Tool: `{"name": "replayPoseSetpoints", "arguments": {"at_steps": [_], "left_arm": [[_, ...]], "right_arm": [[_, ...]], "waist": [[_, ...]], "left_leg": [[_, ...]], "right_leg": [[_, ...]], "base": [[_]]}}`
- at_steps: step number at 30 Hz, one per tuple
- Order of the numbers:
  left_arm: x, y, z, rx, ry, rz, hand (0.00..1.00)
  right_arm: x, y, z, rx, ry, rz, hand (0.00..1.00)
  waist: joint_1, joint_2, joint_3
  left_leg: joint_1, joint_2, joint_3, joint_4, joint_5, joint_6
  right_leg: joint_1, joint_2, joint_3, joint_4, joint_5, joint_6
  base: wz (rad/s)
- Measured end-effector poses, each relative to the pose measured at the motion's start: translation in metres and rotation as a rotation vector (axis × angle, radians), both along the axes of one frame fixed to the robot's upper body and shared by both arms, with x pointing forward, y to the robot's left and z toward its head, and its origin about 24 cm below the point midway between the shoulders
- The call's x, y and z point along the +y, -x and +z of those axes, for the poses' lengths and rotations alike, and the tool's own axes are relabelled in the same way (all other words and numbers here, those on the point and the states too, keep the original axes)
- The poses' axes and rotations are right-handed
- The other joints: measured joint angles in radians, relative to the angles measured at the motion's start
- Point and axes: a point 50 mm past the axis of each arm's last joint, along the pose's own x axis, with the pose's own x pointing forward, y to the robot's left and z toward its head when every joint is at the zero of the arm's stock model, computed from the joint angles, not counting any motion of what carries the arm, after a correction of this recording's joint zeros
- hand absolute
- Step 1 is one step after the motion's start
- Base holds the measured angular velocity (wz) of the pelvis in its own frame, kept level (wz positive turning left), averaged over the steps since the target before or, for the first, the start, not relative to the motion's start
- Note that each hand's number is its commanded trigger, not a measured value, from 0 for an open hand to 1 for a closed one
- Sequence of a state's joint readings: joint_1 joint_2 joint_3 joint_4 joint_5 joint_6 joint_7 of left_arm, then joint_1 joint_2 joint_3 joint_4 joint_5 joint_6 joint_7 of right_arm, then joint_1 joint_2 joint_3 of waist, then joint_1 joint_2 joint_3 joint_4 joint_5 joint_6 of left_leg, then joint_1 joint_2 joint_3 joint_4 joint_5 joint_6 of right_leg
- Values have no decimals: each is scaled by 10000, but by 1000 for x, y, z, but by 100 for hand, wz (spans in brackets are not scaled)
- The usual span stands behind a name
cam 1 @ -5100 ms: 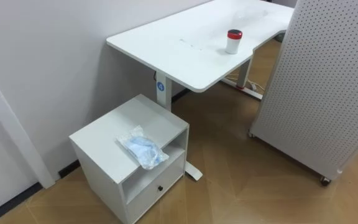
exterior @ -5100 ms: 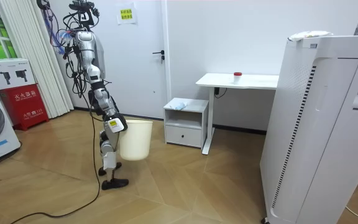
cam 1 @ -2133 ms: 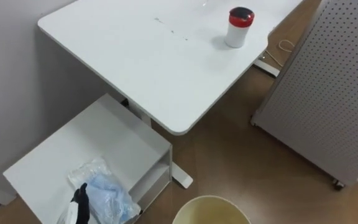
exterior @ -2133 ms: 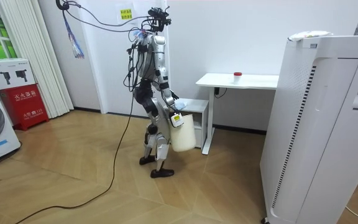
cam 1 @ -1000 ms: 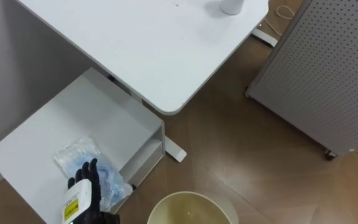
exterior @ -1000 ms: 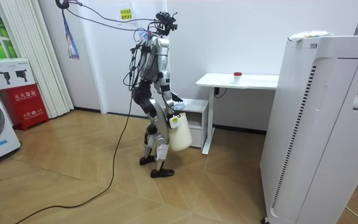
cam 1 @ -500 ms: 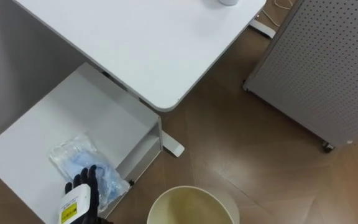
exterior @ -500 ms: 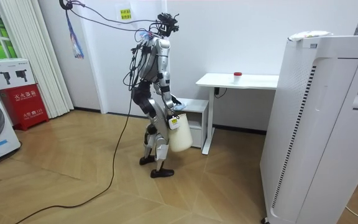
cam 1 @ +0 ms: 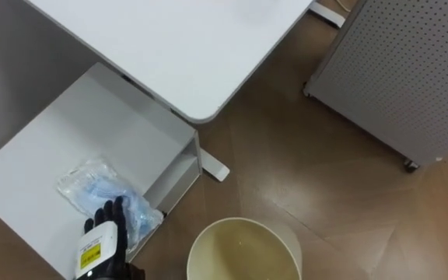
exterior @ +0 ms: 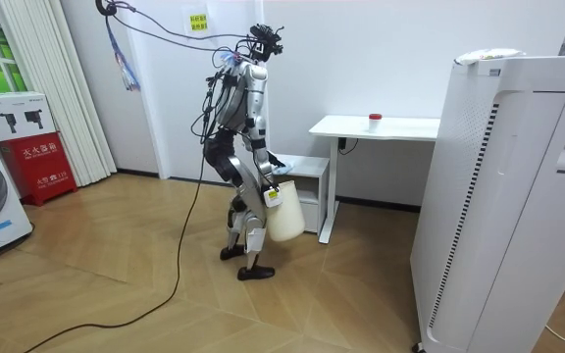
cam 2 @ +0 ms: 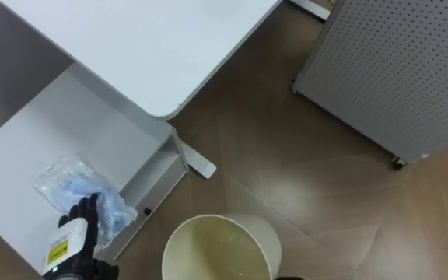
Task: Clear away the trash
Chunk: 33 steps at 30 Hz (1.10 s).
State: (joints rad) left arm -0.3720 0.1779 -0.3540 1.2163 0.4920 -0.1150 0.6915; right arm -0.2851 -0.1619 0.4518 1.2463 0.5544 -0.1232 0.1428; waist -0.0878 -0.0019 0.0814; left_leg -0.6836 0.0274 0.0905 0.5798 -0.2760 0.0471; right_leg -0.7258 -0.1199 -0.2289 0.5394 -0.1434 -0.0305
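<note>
Five seconds back the robot was out on the open floor, toward the room view's left. It has since walked across and now stands right at the cabinet (exterior: 317,196) beside the desk (exterior: 376,126). The fingers of its left hand (cam 1: 103,233) lie over the bag's near half. Its head has dipped too, so the bin (cam 1: 243,249) it carries has come into the eye views.
</note>
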Motion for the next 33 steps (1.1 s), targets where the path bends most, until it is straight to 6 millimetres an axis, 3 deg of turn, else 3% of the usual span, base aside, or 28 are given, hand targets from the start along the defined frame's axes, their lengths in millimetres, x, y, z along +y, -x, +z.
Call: {"name": "replayPoseSetpoints", "arguments": {"at_steps": [4,5,6,12,18,33], "left_arm": [[2,-7,5,-90,-76,55,0],[2,-8,5,-99,-92,72,37],[3,-10,6,-106,-119,118,100],[6,-19,16,-670,-484,293,100],[22,-34,34,-1336,-1089,552,100],[16,-30,27,-812,-1006,402,100]], "right_arm": [[-1,-2,1,-49,-206,-302,100],[-1,-2,2,-50,-222,-325,100],[-2,-3,2,-43,-235,-350,100],[-3,-8,5,-142,-199,-356,100],[-4,-9,5,-133,-160,-370,100],[-8,-10,6,-81,-46,-367,100]], "waist": [[-6,-1,0],[-12,-1,0],[-19,0,0],[19,0,3],[8,23,17],[17,104,67]], "left_leg": [[-218,-2,0,15,74,-7],[-234,-1,2,20,75,-7],[-257,2,4,31,74,-7],[-565,-19,34,124,75,-5],[-581,-24,48,99,93,0],[-549,-15,47,-78,103,-3]], "right_leg": [[-217,-2,1,5,70,-33],[-234,0,3,8,70,-34],[-262,1,5,18,71,-34],[-620,-24,81,154,83,-30],[-644,-43,72,146,94,-48],[-603,-19,12,-23,96,-44]], "base": [[0],[0],[0],[0],[0],[0]]}}
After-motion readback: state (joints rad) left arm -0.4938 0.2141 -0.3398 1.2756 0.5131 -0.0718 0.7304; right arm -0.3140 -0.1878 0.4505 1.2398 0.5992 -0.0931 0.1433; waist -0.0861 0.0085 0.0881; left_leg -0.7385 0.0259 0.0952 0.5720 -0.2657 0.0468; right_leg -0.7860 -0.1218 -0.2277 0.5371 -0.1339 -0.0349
